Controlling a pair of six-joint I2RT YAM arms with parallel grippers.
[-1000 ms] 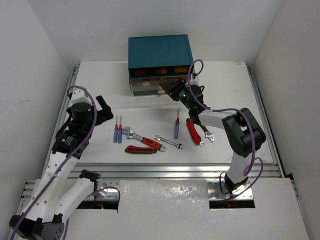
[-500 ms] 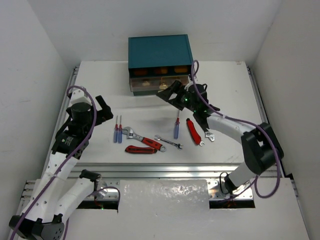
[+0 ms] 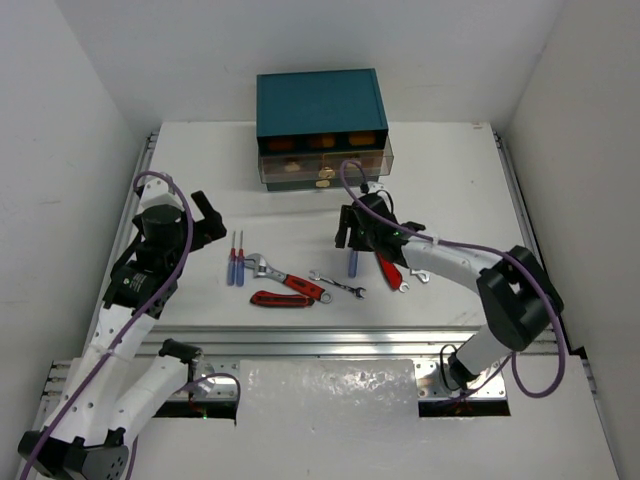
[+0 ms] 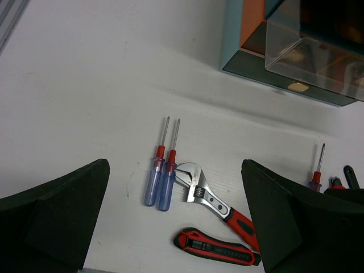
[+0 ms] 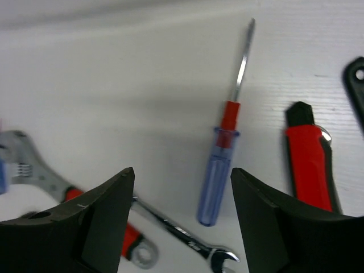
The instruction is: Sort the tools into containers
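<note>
The teal chest (image 3: pixel 318 100) stands at the back, its lower drawer (image 3: pixel 322 172) pulled out a little. Several tools lie on the table: two blue-handled screwdrivers (image 3: pixel 236 262), a red-handled adjustable wrench (image 3: pixel 288 278), a red and black tool (image 3: pixel 283 299), a silver spanner (image 3: pixel 337 285), a single blue-handled screwdriver (image 3: pixel 352 262), another red tool (image 3: pixel 388 265) and a black-handled spanner (image 3: pixel 418 270). My right gripper (image 3: pixel 350 232) is open and empty, just above the single screwdriver (image 5: pixel 219 170), whose handle lies between the jaws. My left gripper (image 3: pixel 205 222) is open and empty, left of the screwdriver pair (image 4: pixel 162 179).
The table (image 3: pixel 200 160) is white, with a metal rail (image 3: pixel 350 340) along its near edge and white walls on three sides. In the left wrist view the wrench (image 4: pixel 213 199) and the red tool (image 4: pixel 219 247) lie between the open fingers. The chest (image 4: pixel 244 34) is far off.
My right gripper has drawn back from the chest's drawer front toward the near side and dropped over the single blue screwdriver. The left arm has not moved.
</note>
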